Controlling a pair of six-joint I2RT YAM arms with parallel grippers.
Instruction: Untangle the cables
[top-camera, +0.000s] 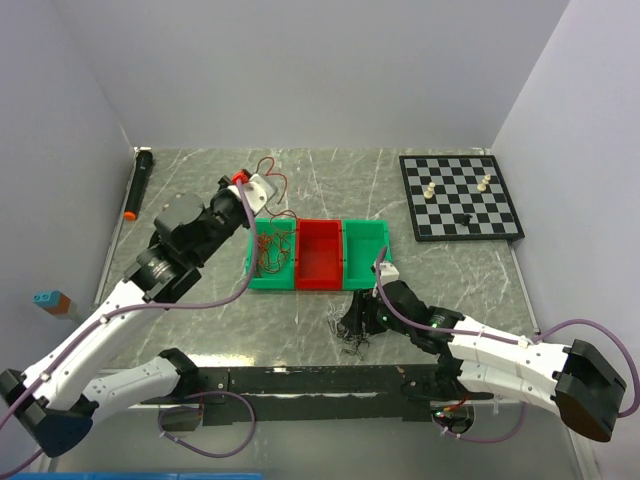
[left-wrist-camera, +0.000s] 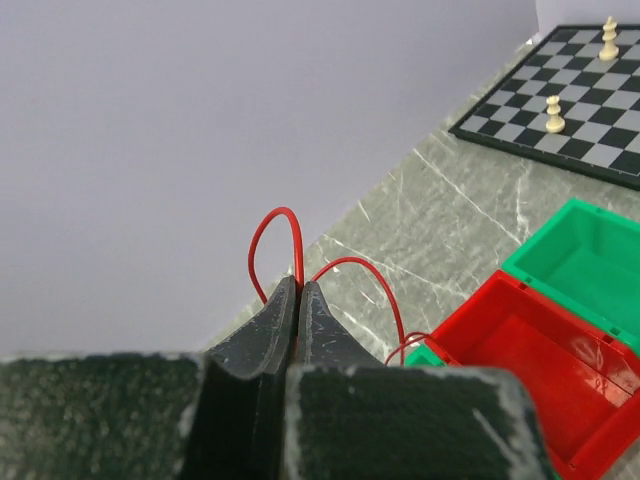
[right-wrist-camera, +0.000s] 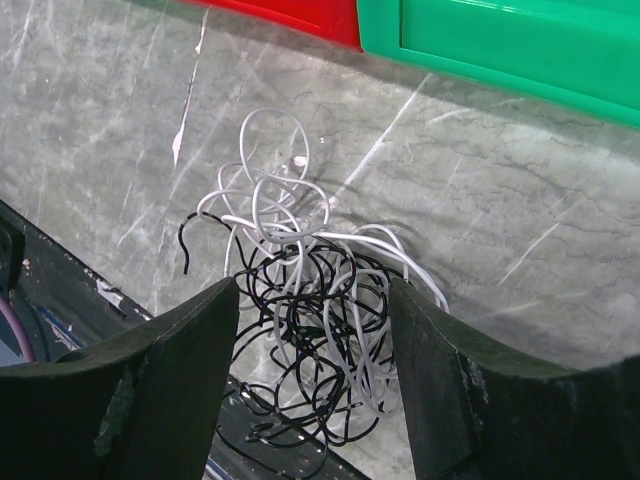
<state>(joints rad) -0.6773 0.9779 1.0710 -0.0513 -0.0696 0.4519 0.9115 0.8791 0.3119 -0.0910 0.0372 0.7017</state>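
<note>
A tangle of black and white cables (right-wrist-camera: 310, 300) lies on the marble table just in front of the bins, also seen in the top view as a small dark clump (top-camera: 350, 335). My right gripper (right-wrist-camera: 312, 290) is open and straddles it, one finger (right-wrist-camera: 180, 370) on each side. Loose red cables (top-camera: 268, 252) lie in the left green bin (top-camera: 270, 286). My left gripper (left-wrist-camera: 298, 285) is raised above that bin's far edge and shut on a red cable (left-wrist-camera: 275, 215), which loops up past the tips and trails down towards the bins.
A red bin (top-camera: 320, 260) and a second green bin (top-camera: 365, 252) stand in a row with the first. A chessboard (top-camera: 460, 195) with a few pieces lies at the back right. A black marker (top-camera: 138, 185) lies by the left wall. A black rail (top-camera: 320, 380) runs along the near edge.
</note>
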